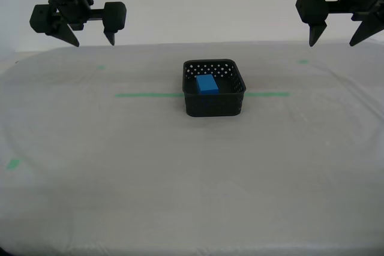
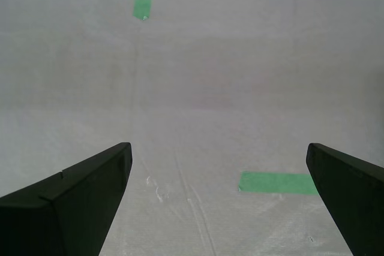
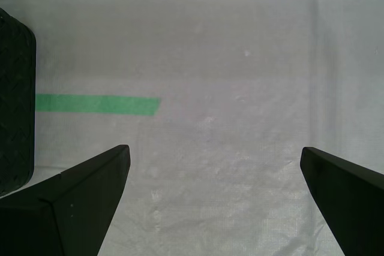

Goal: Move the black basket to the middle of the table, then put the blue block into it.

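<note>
My first end effector [image 1: 332,41] [image 3: 214,148] hangs with jaws wide apart, holding nothing, above the bare worktop [image 1: 180,178]. My second end effector [image 1: 94,43] [image 2: 219,144] is likewise spread and empty. Between the two, lower and nearer the camera, the black basket [image 1: 215,105] [image 3: 15,100] sits on the green tape line [image 1: 144,95] [image 3: 96,104] [image 2: 276,183]. The blue block [image 1: 206,84] lies inside it.

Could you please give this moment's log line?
blue block in black basket | my first end effector open | my second end effector open
</note>
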Robot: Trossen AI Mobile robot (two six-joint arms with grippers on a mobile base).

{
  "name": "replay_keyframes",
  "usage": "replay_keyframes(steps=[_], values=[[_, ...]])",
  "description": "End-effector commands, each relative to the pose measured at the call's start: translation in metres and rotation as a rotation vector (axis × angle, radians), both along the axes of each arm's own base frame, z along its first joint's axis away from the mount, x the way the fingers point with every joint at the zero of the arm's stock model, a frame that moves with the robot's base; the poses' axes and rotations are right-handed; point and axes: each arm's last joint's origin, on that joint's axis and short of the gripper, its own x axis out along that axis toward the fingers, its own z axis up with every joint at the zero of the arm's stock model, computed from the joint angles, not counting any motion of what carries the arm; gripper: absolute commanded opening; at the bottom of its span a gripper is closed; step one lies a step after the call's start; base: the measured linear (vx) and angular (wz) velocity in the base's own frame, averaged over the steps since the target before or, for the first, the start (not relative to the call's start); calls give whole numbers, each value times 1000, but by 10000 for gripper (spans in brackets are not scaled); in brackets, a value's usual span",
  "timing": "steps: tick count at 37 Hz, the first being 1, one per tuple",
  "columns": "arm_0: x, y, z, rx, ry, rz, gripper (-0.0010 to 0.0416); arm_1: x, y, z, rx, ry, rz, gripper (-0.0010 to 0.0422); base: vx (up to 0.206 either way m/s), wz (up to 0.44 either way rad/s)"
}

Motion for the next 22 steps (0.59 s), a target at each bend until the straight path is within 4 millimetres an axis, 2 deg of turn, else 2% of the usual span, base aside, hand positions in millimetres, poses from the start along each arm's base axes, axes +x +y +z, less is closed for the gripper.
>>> replay_keyframes(steps=[1, 22], values=[[0, 0, 0, -2, -2, 0, 399, 0, 0, 0, 1, -2, -4, 400, 0, 0], [0, 0, 0, -2, -1, 0, 399, 0, 0, 0, 1, -2, -4, 400, 0, 0]])
